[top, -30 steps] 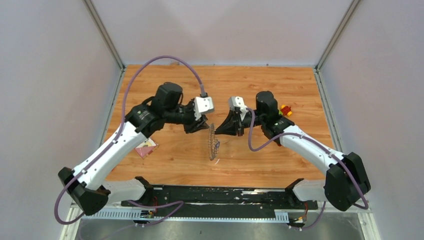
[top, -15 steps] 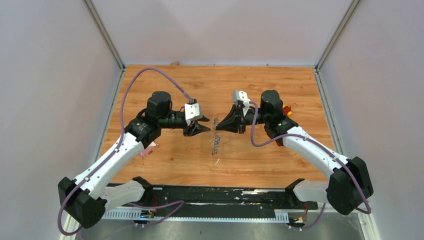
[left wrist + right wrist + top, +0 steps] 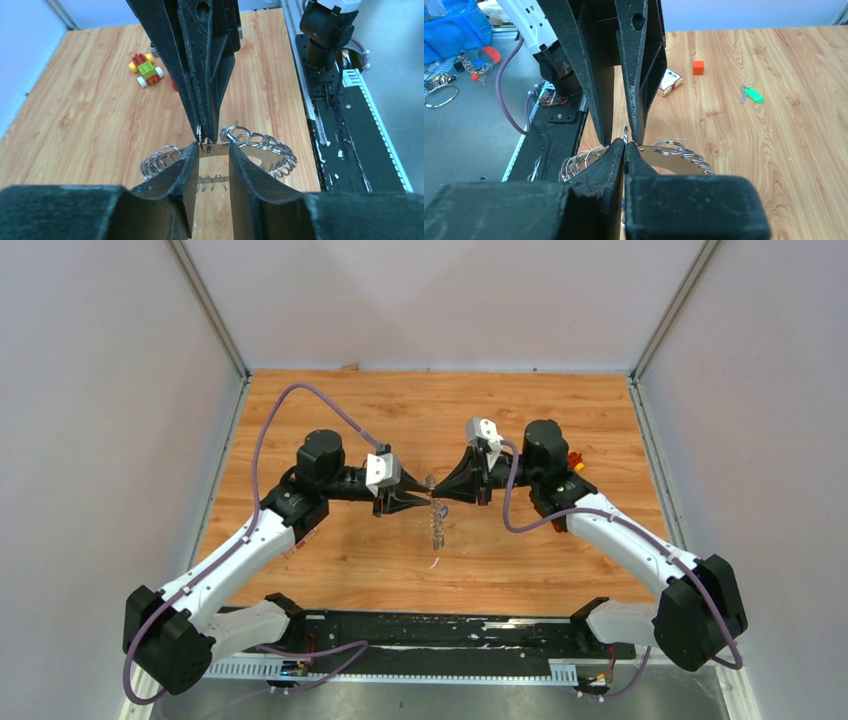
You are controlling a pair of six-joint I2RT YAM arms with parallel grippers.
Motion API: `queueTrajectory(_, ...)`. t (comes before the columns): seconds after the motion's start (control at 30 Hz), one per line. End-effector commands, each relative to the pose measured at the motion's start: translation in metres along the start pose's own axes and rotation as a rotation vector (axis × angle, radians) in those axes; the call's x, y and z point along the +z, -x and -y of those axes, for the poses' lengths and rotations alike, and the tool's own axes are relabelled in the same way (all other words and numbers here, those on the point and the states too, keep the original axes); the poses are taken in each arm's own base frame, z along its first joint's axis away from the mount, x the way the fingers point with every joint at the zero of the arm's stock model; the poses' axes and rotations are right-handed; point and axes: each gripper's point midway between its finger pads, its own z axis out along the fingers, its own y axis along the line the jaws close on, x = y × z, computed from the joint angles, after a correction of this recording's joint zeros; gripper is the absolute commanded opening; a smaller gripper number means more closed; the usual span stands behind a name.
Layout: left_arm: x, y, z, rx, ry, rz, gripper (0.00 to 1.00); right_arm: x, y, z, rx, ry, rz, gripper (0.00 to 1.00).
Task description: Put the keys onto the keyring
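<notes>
Wooden worktop (image 3: 330, 565) below; the right pincer (image 3: 625, 145) is pinched tight on the raised keyring (image 3: 270, 150). The left pincer (image 3: 212, 146), narrowly parted, is closing on its band opposite. The green key (image 3: 751, 94) lies well apart.

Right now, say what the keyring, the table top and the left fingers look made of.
Keyring: bare metal, silvery and glossy, with bright glints.
Table top: wood or wood-look laminate, judging by its grain; smooth.
Left fingers: matte black with a rough texture, probably plastic.

Keyring (image 3: 272, 150) lower part hidden behind left hand (image 3: 212, 148).
</notes>
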Motion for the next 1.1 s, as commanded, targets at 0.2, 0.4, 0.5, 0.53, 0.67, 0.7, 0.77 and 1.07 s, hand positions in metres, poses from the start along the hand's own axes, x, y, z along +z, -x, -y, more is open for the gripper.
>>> queueTrajectory(0.2, 0.003, 0.015, -0.004, 0.011, -0.004, 0.064, 0.21, -0.001, 0.022, 0.001, -0.072, -0.004, 0.044, 0.00)
queueTrajectory(0.4, 0.005, 0.012, -0.006, -0.003, 0.002, 0.057, 0.14, -0.001, 0.021, 0.000, -0.073, 0.003, 0.044, 0.00)
queueTrajectory(0.5, 0.005, 0.011, -0.007, -0.011, 0.006, 0.054, 0.04, -0.001, 0.020, 0.000, -0.074, 0.004, 0.044, 0.00)
queueTrajectory(0.53, 0.005, 0.011, -0.008, -0.014, 0.011, 0.054, 0.00, -0.001, 0.020, 0.000, -0.076, 0.006, 0.043, 0.00)
queueTrajectory(0.67, 0.003, 0.010, -0.007, -0.022, 0.018, 0.035, 0.00, -0.002, 0.016, 0.002, -0.121, 0.005, 0.026, 0.01)
queueTrajectory(0.7, 0.002, 0.010, -0.007, -0.014, 0.015, 0.024, 0.00, -0.002, 0.014, 0.002, -0.142, 0.006, 0.012, 0.03)
queueTrajectory(0.77, -0.002, 0.004, -0.001, -0.002, -0.004, -0.013, 0.00, -0.005, 0.005, 0.003, -0.168, 0.000, -0.029, 0.07)
queueTrajectory(1.07, -0.011, -0.008, 0.017, 0.183, -0.066, -0.100, 0.00, -0.006, -0.017, -0.009, -0.255, 0.075, -0.112, 0.28)
